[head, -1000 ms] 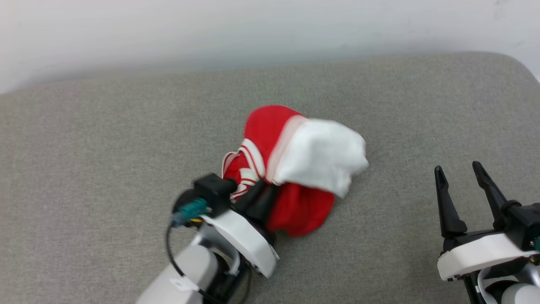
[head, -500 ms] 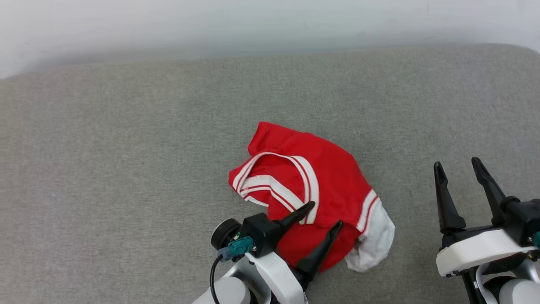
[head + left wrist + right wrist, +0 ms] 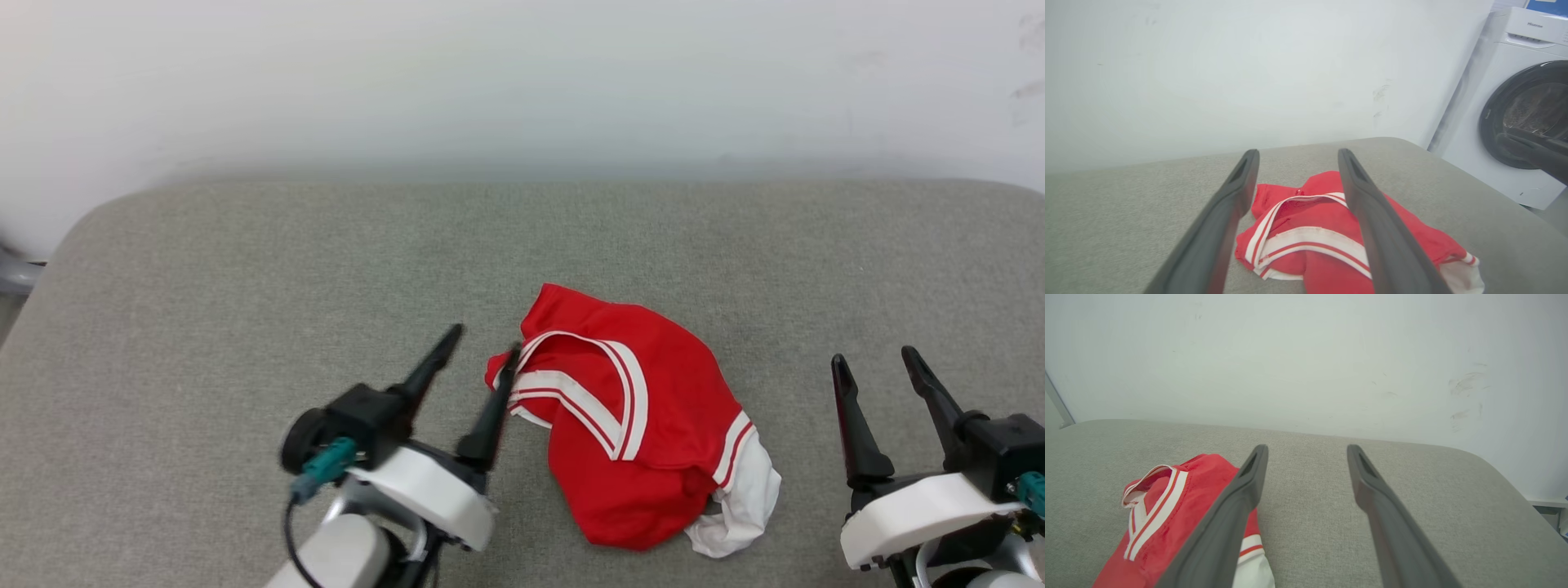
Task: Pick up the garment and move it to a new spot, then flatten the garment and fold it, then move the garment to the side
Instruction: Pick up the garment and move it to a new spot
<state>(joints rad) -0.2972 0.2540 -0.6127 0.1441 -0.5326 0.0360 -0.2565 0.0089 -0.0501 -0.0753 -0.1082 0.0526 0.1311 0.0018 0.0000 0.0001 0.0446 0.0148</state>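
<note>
Onto the grey cushion (image 3: pixel 245 286) the garment (image 3: pixel 645 425) had dropped, released for its new spot; it lay crumpled near the middle, striped collar up, white sleeve at its near right; the left gripper (image 3: pixel 483 341), earlier clamped on it, had drawn back to its left edge, jaws spread and empty; the right gripper (image 3: pixel 872 356) waited open, well right.

Surface: grey padded surface (image 3: pixel 204 286), woven fabric cover, rounded back corners (both L and R).
On it: garment (image 3: pixel 653 425), crumpled heap, red w/ white-red striped trim.
Where: approx mid L–R, well clear of back edge.
Sleeve: white, at heap's front-R end, lying on the fabric.
</note>
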